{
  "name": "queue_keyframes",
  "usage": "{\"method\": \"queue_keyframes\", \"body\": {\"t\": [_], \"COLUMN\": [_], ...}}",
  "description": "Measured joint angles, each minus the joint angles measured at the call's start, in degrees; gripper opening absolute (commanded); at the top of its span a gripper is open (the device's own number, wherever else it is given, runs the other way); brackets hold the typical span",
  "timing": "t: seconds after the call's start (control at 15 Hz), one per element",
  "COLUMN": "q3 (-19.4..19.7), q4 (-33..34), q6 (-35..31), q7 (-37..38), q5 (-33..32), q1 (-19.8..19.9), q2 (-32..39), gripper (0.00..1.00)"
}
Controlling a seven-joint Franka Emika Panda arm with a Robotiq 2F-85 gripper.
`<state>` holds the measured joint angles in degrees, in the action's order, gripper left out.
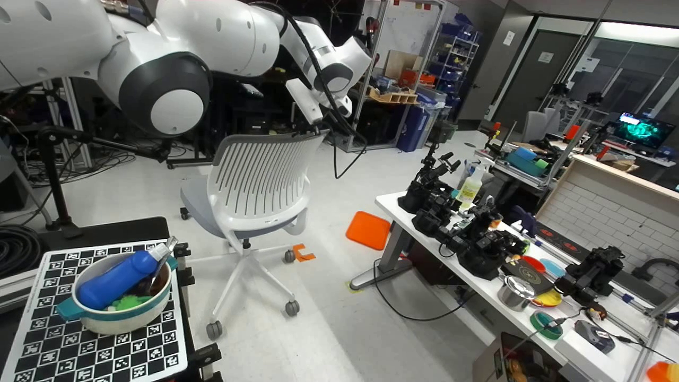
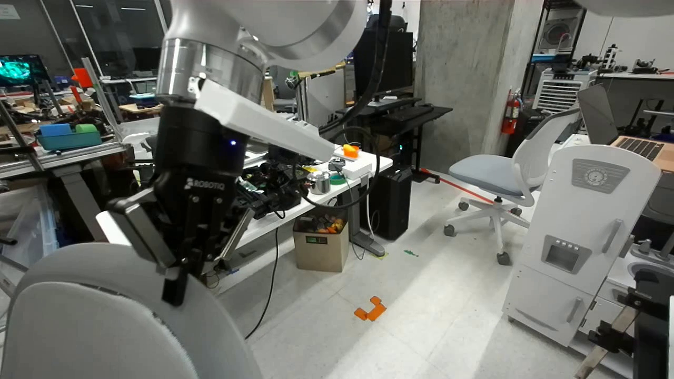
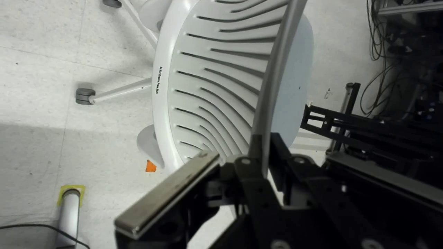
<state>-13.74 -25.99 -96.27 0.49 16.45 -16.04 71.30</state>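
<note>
Gripper (image 3: 266,147) looks pinched on the top rim (image 3: 277,69) of the chair (image 1: 260,185), which sits on the floor (image 1: 345,313) off the nearest corner of the table (image 1: 388,201), so with those wheels (image 1: 214,330) honestly a sideways tug could roll or swivel it loose.

Light lands mostly on the pale floor (image 2: 437,316), laid in bright streaks and grey bands across the lower middle of an exterior view. I squint at a white strip of light (image 1: 636,33), burnt out at upper right in an exterior view; near the top middle there, the background sinks almost to black. A steel pot (image 1: 516,293) glints at lower right. In the wrist view a straight-edged shadow (image 3: 31,155) dims the left side, the right goes murky, and the hand (image 3: 265,150) is dark and blurred, while the chair (image 3: 207,81) looks fairly crisp.
</note>
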Motion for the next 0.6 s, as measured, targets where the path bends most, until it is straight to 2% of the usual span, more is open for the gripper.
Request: {"method": "queue_keyframes", "body": {"t": [0.6], "q3": [1.57], "q4": [0.07], "q6": [0.05], "q7": [-0.45], "q5": [0.00], "q1": [13.01], "q2": [-0.25], "gripper": [0.02]}}
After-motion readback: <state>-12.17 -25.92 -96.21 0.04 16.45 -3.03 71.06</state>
